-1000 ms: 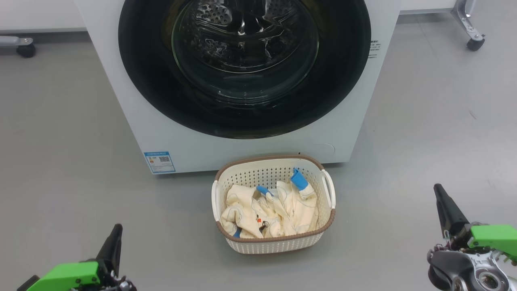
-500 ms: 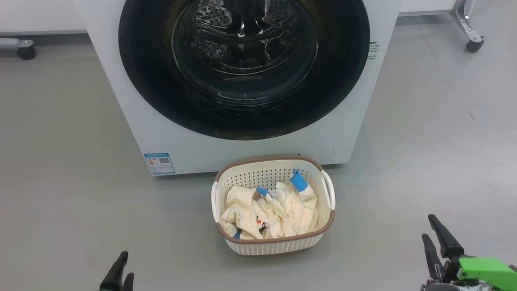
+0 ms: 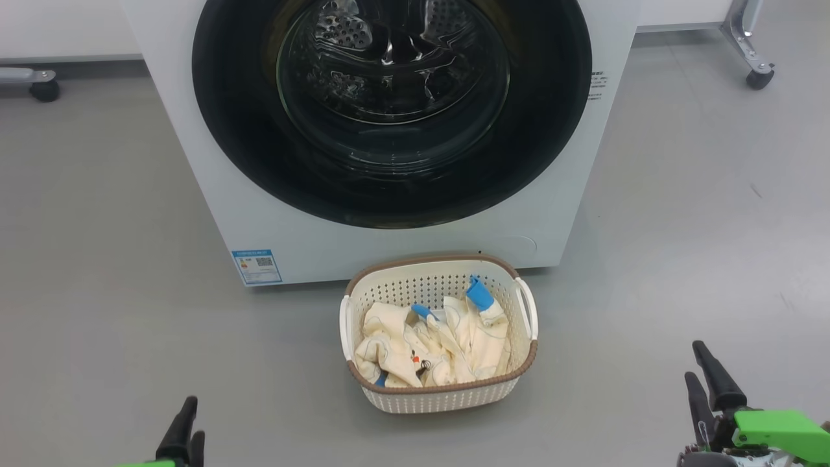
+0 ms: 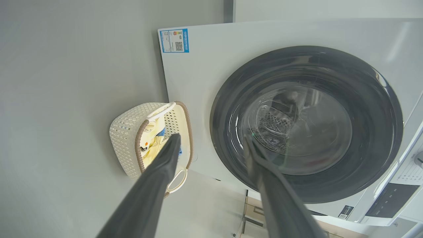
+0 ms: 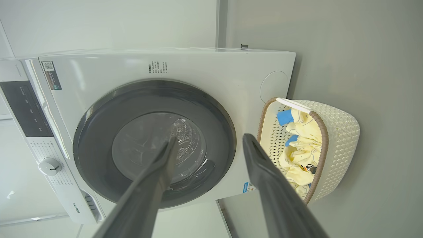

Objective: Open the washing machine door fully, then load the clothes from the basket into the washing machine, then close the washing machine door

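The white washing machine [image 3: 259, 227] stands ahead of me. The washing machine door [image 3: 240, 130] is closed, its black rim flat against the front and the steel drum showing through the glass. On the floor just in front sits the basket [image 3: 441, 399]. It holds the clothes [image 3: 428, 337], cream-yellow with blue cuffs. My left gripper [image 3: 192, 421] is low at the left, open and empty, well short of the basket. My right gripper [image 3: 694, 360] is low at the right, also open and empty. In the wrist views the left gripper [image 4: 211, 137] and the right gripper [image 5: 209, 137] both face the door with fingers spread.
A blue sticker [image 3: 257, 266] marks the machine's lower left front. Wheeled frame legs stand at the far right [image 3: 752, 71] and far left [image 3: 39, 84]. The control panel [image 5: 26, 109] and a dial [image 5: 49, 166] run along the machine's top. Grey floor lies on both sides of the basket.
Both grippers have opened from shut and dropped lower in the head view. The camera has tilted slightly, so the machine and basket sit a little lower in the picture.
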